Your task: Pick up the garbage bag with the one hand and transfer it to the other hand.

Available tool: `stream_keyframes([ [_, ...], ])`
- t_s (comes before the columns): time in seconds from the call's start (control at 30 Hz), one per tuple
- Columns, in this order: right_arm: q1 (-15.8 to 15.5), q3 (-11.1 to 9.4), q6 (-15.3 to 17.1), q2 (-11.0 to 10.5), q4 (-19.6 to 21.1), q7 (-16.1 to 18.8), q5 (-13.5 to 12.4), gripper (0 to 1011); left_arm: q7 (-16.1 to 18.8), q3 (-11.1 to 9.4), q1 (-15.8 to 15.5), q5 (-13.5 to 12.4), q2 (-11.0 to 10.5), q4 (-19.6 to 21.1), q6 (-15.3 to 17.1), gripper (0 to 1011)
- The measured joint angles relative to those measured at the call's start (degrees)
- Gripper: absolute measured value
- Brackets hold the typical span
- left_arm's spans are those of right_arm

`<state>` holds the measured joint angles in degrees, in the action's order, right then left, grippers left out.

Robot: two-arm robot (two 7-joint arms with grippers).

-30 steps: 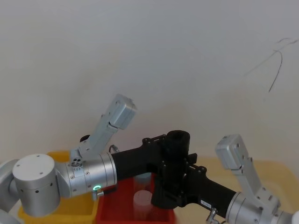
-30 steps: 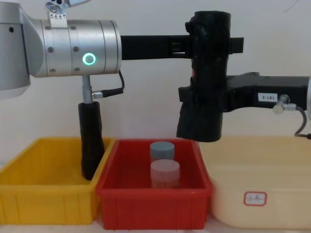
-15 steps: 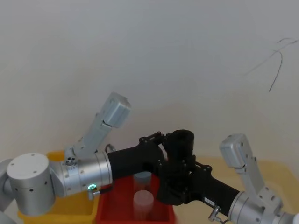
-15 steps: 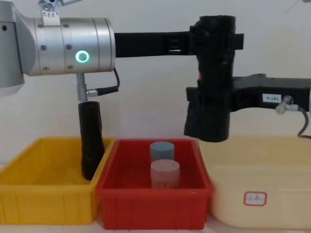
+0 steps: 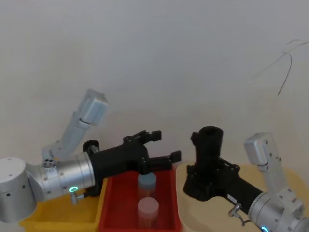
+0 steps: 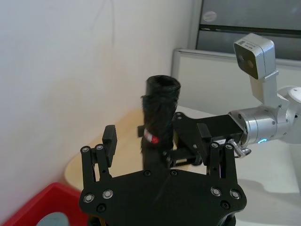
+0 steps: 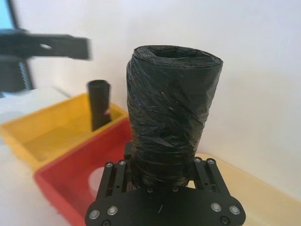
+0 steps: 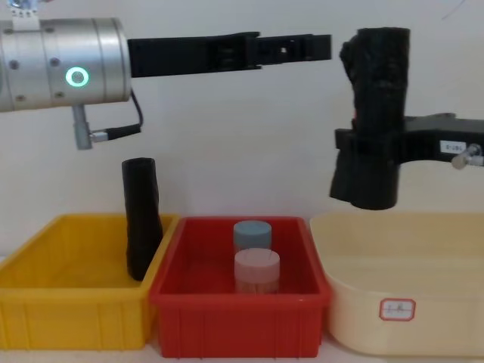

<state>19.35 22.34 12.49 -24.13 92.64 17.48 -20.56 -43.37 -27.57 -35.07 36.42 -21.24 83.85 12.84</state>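
The garbage bag (image 8: 376, 98) stands upright, clamped low down between the right gripper's (image 5: 205, 173) jaws (above the cream tub (image 8: 454, 302)). The left gripper (image 5: 165, 144), jaws spread, sits clear at its 9 o'clock.

Left end effector (image 7: 70, 47) blurred; tub label (image 8: 397, 308) print seemingly illegible.

The garbage bag (image 8: 372, 121) is matte black with a red spot. The left pincer (image 8: 321, 47) is black; the right pincer (image 8: 355, 147) is black with a white label. A yellow bin (image 8: 68, 310), a red bin (image 8: 234, 321), a cream bin (image 8: 446, 318).
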Motion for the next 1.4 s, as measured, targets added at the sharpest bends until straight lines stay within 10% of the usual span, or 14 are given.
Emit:
stream_keyframes([
  [0.5, -0.55, -3.66, 1.16, 1.2, -2.14, -7.42, 2.61, 600, 7.52, 3.34, 2.8, 0.42, -1.83, 1.48, 0.02, 1001],
  [1.0, -0.54, -5.23, 1.57, 1.65, -3.87, -10.31, 3.95, 1001, 18.58, 5.14, 5.36, -2.5, -1.8, 2.11, -0.45, 1001],
  [1.4, -0.58, -5.47, 1.61, 1.67, -4.16, -10.42, 4.32, 1001, 22.75, 5.81, 6.22, -3.96, -1.52, 1.81, -0.68, 1001],
])
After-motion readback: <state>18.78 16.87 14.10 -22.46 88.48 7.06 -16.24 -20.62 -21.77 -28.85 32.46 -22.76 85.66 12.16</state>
